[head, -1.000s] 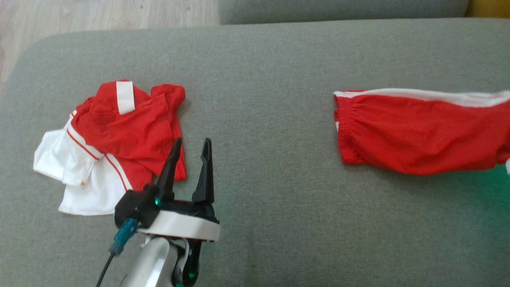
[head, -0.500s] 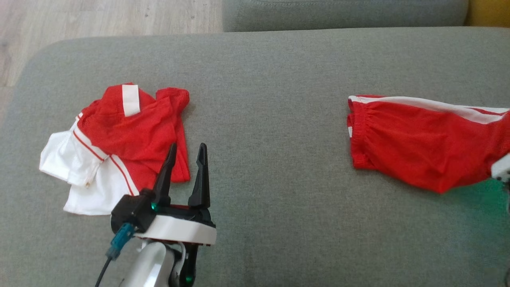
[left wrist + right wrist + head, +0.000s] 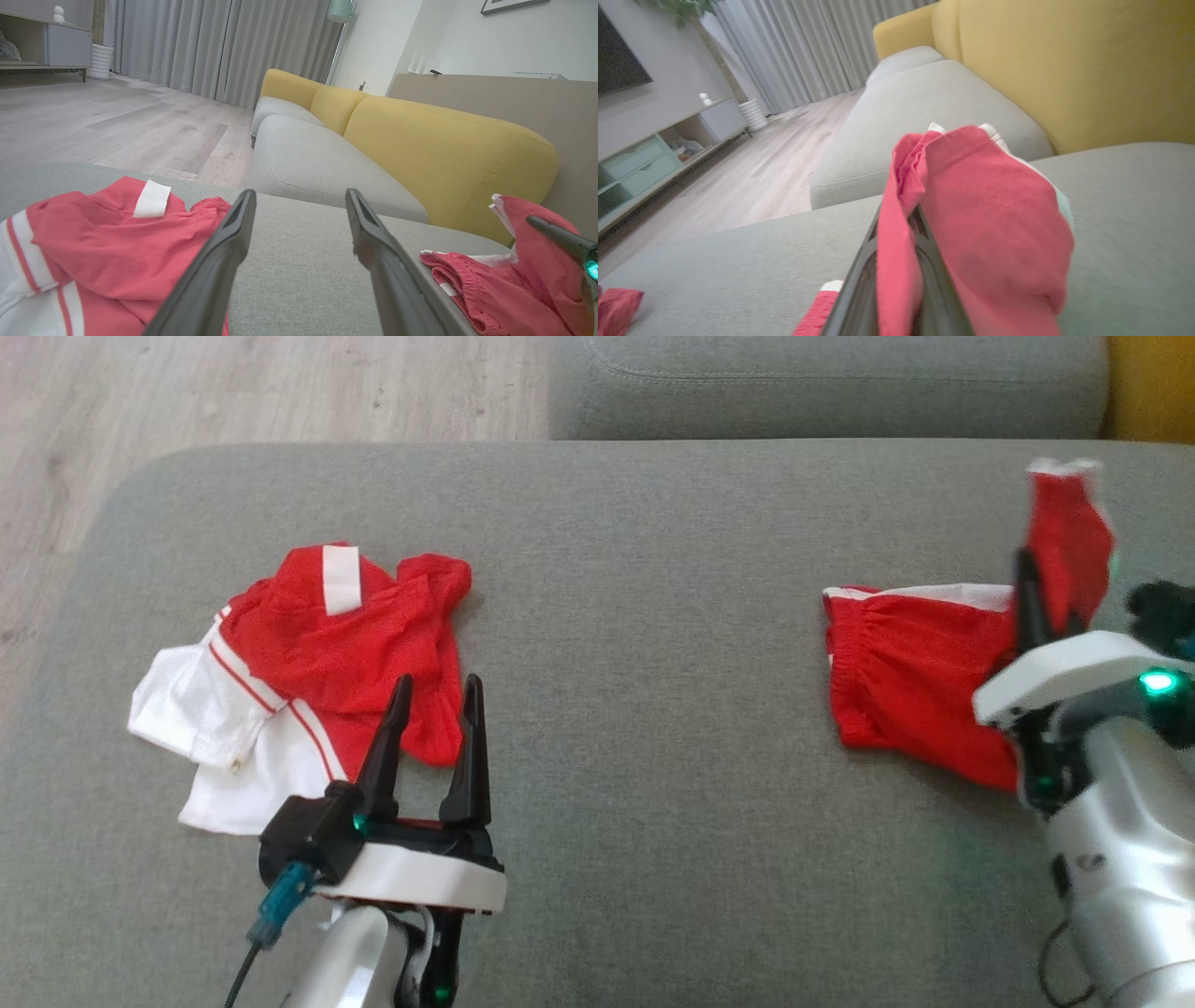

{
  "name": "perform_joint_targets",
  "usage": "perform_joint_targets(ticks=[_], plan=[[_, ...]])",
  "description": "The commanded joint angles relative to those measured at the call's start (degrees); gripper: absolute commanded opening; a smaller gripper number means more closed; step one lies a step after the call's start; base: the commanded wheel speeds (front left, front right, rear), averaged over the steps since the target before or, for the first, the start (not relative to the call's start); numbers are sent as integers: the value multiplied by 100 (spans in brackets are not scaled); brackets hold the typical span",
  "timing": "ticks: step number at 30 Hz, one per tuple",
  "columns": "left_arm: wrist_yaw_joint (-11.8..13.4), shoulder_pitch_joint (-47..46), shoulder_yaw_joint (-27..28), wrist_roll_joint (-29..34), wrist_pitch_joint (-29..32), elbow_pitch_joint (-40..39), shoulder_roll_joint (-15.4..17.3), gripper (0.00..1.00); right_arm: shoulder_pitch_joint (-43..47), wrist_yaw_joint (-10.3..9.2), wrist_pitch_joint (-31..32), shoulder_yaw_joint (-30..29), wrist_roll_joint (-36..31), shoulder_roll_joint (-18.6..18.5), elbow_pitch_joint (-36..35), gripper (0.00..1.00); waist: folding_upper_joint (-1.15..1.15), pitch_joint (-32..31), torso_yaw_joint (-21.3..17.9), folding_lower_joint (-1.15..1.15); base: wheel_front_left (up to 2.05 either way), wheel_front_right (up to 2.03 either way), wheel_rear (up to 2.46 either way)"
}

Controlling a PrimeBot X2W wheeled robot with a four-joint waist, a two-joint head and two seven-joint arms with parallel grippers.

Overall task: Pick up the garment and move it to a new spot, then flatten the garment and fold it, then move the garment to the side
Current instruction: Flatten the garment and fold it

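As right wrist view shows, shorts (image 3: 994, 224) pinched

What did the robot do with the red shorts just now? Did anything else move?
The right gripper, shut on one end of the red shorts, came into the head view and lifted that end up and toward the waistband; the rest lies on the grey cushion. The camera shifted too. The left gripper stayed open near the red and white shirt, still crumpled.

shirt (image 3: 345, 653) left on cushion (image 3: 635, 709), shorts (image 3: 906, 691) right, sofa seat (image 3: 822, 392) behind
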Motion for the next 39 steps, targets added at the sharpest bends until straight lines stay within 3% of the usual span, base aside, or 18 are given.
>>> perform_joint_targets(ticks=[1, 8, 17, 18, 19, 23, 30, 37, 39], plan=[[15, -107, 192, 79, -46, -175, 26, 100, -55, -4, 11, 191, -32, 88, -263, 0, 0, 3, 49, 0, 0, 0, 0], [36, -101, 188, 81, -46, -118, 26, 100, 106, -4, 165, 638, -76, 453, -461, 0, 0, 28, 214, 0, 0, 0, 0], [45, -134, 223, 96, -46, -144, 26, 100, 303, -4, 358, 1214, -252, 484, -114, 0, 0, 88, 251, 0, 0, 0, 0], [43, -133, 225, 101, -46, -141, 26, 100, 303, -4, 381, 1303, -282, 494, -59, 7, 0, 89, 232, 0, 0, 0, 0], [40, -131, 226, 106, -46, -134, 26, 100, 306, -4, 393, 1386, -294, 517, -13, 100, 0, 85, 208, 0, 0, 0, 0], [30, -151, 239, 130, -46, -113, 26, 100, 283, -4, 329, 1658, -149, 606, -44, 100, 0, 37, 70, 0, 0, 0, 0], [12, -217, 302, 155, -46, -145, 26, 100, 168, -4, -94, 1329, 75, 396, -443, 100, 0, -108, -236, 0, 0, 0, 0], [30, -256, 360, 115, -46, -259, 26, 100, 426, -4, -312, 283, -527, -90, -1429, 100, 0, -249, -659, 0, 0, 0, 0], [40, -266, 337, 82, -46, -282, 26, 100, 684, -4, -325, -62, -836, -83, -1828, 100, 0, -273, -743, 0, 0, 0, 0]])
